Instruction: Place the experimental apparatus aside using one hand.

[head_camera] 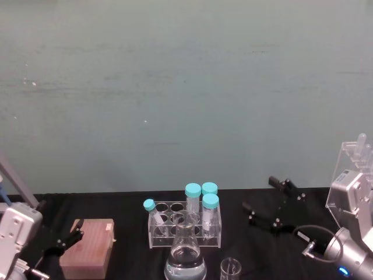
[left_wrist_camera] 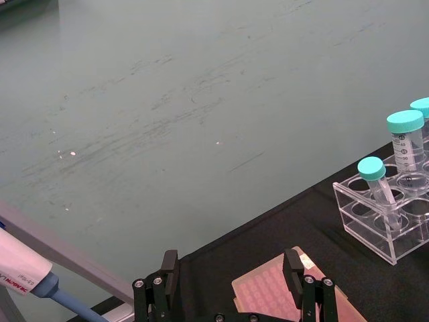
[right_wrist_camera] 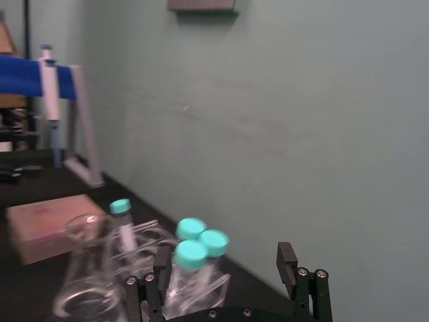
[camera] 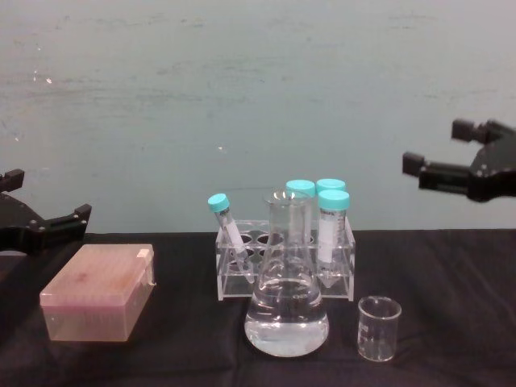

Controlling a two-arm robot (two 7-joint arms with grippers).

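Note:
The experimental apparatus stands at the table's middle front. It is a clear acrylic rack (head_camera: pixel 185 228) (camera: pixel 282 262) holding teal-capped tubes (head_camera: pixel 201 197), with a conical glass flask (head_camera: pixel 185 259) (camera: pixel 286 310) of clear liquid in front of it. A small empty beaker (head_camera: pixel 230 269) (camera: pixel 379 326) stands right of the flask. My right gripper (head_camera: pixel 259 194) (camera: pixel 435 145) hangs open in the air, right of the rack and above it, touching nothing. In the right wrist view the gripper (right_wrist_camera: pixel 224 258) has the tubes (right_wrist_camera: pixel 194 251) and the flask (right_wrist_camera: pixel 87 275) beyond it. My left gripper (head_camera: pixel 67 240) (camera: pixel 50 193) is open at the far left.
A pink tip box (head_camera: pixel 87 249) (camera: pixel 101 290) lies left of the rack, just below the left gripper (left_wrist_camera: pixel 231 261). A pipette stand (right_wrist_camera: pixel 60 87) rises at the left edge. A clear acrylic piece (head_camera: pixel 355 154) shows at the right edge. The black table (camera: pixel 451 266) is bare right of the beaker.

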